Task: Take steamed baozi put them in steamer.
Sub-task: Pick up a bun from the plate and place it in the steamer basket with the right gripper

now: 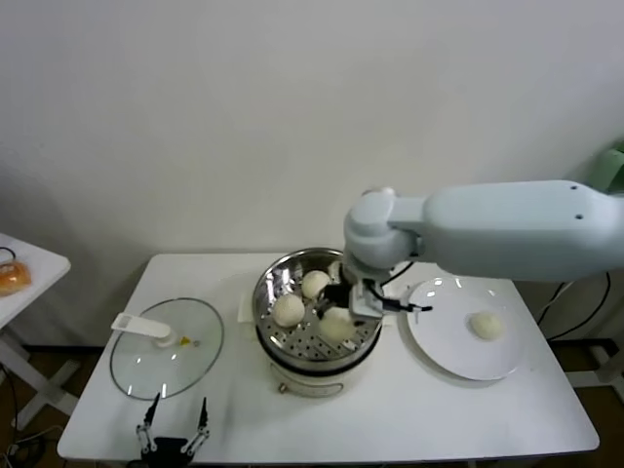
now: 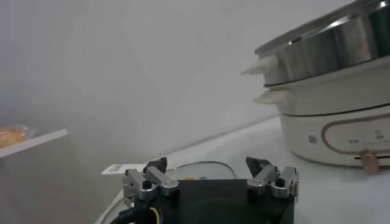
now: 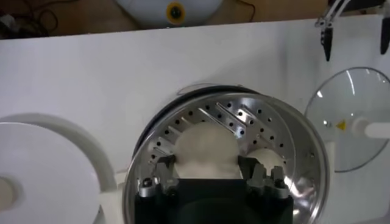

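The right gripper (image 1: pixel 343 308) hangs over the steamer (image 1: pixel 317 366), its fingers (image 3: pixel 159 172) closed against either side of a steamed baozi (image 3: pixel 207 150) held low over the perforated tray (image 3: pixel 271 131). Two further baozi (image 1: pixel 289 310) (image 1: pixel 315 284) already lie on the tray toward the robot's left of the held one, near it but apparently not touching. One bun (image 1: pixel 487 326) remains on the white plate (image 1: pixel 439 349), on the robot's right of the pot. The left gripper (image 1: pixel 174 425) is parked at the near table edge, in front of the glass lid (image 1: pixel 136 375), fingers spread and holding nothing. Assessment: the step in hand is the set-down. The bun should be lowered until it bears on the tray before the jaws part, since soft dough dropped from height may roll against its neighbours. Opening should be slow and modest, as dough may cling to the pads. Withdrawal should go straight up, clear of the steel rim, before swinging toward the plate.
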Action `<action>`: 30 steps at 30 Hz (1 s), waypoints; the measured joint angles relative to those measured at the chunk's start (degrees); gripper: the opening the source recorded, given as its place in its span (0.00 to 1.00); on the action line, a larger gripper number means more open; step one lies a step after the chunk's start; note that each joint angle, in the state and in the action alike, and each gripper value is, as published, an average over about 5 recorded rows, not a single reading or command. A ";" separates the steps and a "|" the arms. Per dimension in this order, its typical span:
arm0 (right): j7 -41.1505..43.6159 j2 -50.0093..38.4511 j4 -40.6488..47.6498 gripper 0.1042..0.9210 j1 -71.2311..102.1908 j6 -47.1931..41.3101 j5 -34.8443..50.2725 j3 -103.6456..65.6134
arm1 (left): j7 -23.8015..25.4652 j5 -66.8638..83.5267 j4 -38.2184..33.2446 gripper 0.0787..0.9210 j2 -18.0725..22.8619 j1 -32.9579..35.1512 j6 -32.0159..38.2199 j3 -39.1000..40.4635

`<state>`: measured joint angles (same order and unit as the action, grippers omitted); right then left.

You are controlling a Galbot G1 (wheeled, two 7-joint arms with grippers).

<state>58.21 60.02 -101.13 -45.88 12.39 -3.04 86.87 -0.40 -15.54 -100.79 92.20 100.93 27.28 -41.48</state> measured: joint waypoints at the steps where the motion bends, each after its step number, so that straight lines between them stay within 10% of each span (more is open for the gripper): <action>1: -0.06 0.45 0.49 0.72 0.65 -0.03 -0.31 0.00 | -0.01 0.02 0.08 0.88 0.00 -0.06 0.03 -0.04; 30: -0.99 5.03 8.65 0.88 7.70 0.59 -0.56 -2.44 | -0.11 -0.02 0.64 0.88 0.00 -0.51 0.06 -0.15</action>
<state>57.23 65.05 -92.47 -38.18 12.98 -3.59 84.43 -0.51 -15.56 -100.16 92.20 100.41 27.35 -41.62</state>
